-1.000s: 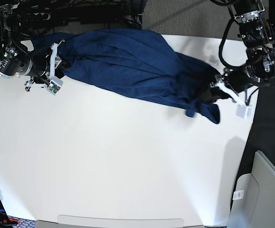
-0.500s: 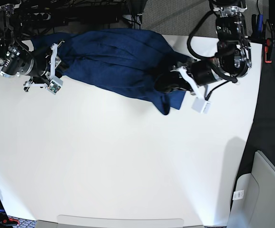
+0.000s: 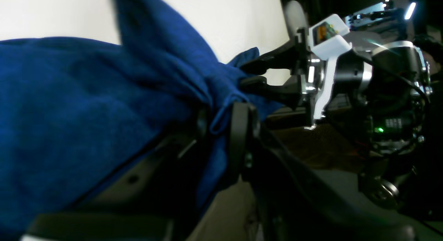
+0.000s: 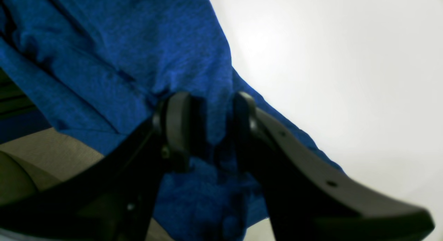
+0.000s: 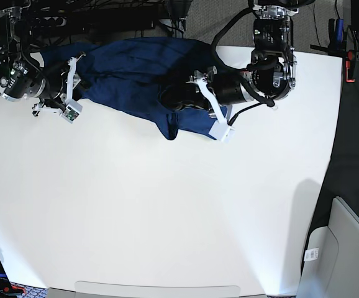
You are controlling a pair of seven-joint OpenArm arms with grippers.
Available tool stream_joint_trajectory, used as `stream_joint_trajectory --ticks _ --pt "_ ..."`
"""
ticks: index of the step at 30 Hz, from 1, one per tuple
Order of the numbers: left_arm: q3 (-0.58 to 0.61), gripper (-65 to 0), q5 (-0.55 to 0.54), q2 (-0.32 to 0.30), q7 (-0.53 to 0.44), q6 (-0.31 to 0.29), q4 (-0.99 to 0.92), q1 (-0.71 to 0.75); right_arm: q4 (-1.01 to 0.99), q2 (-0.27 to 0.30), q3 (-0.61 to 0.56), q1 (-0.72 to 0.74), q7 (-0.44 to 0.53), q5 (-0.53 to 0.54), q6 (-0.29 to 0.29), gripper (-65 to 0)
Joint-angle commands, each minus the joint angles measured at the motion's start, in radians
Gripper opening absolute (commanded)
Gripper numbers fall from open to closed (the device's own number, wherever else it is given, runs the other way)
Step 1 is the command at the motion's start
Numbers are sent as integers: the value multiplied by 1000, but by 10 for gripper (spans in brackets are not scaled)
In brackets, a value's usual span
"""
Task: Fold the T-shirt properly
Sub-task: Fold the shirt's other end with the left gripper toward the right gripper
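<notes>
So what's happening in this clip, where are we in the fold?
A two-armed robot is folding a dark navy-blue knit long-sleeved shirt on a white table. The right hand pinches one end of the shirt near the table's far edge. The left hand has fabric bunched between its fingers and is over the middle of the garment, so that end is doubled over the rest. The shirt is bunched and wrinkled, not yet a neat fold.

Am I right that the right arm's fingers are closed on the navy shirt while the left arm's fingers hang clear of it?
Not quite. In the left wrist view, the left fingers also have a fold of the navy shirt between them. The right fingers do grip it.
</notes>
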Motion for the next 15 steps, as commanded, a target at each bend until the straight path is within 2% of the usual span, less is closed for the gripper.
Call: stream_joint_trajectory --ticks 1,7,10,15 --pt "-2 -554 -41 -4 7 2 13 -20 16 13 10 12 13 7 6 -464" --pt "-9 -430 -44 -12 50 2 16 -33 16 12 39 11 13 7 6 -464" --pt "-11 -383 -47 -50 52 2 18 -33 16 12 56 9 13 11 6 -464" --pt "-55 -377 -44 -119 43 4 16 -33 16 13 67 3 13 11 6 -464"
